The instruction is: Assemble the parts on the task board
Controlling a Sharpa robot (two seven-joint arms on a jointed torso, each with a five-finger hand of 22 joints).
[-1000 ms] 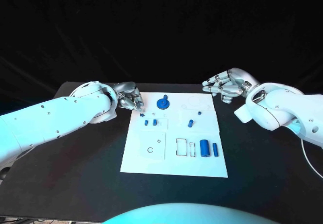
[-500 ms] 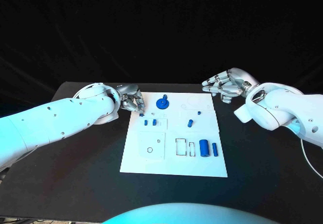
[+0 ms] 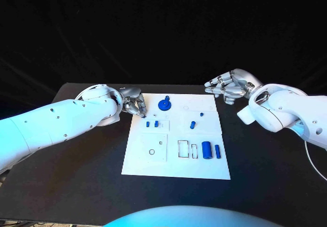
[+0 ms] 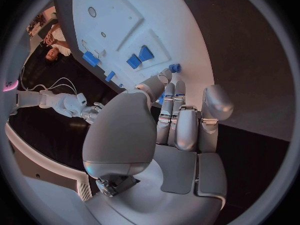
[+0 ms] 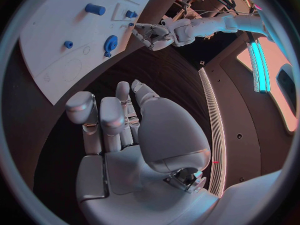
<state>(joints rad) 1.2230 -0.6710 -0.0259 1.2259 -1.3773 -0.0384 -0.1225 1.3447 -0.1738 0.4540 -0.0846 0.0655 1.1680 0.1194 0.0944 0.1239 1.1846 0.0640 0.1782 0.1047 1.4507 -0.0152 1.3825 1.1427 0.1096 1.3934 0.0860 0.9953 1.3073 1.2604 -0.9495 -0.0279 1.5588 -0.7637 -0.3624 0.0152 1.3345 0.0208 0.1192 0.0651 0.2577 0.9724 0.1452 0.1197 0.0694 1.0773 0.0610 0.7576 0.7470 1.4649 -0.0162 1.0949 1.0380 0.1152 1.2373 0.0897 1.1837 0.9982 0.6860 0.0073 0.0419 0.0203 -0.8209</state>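
- Sitting at the far left corner of the task board [image 3: 177,171], left hand [image 3: 133,103] with fingers curled together, tips reaching down at a small blue part [image 4: 174,68] by the board's left edge
- Appearing to pinch or nudge that part, probably to seat it; cannot tell whether actually grasping it, since the fingertips are hiding the contact
- Hovering off the far right corner of the board, right hand [image 3: 229,86] holding nothing, fingers loosely bent and apart, likely staying clear so the left can work
- Standing at the board's far middle, a blue knobbed part [image 3: 165,103], seemingly already seated
- Lying at the board's near right, 2 blue cylinders [image 3: 212,151], side by side, presumably waiting their turn
- Resting mid-board, small blue pieces [image 3: 152,124] on the left and another [image 3: 193,125] to their right, well apart from the right hand
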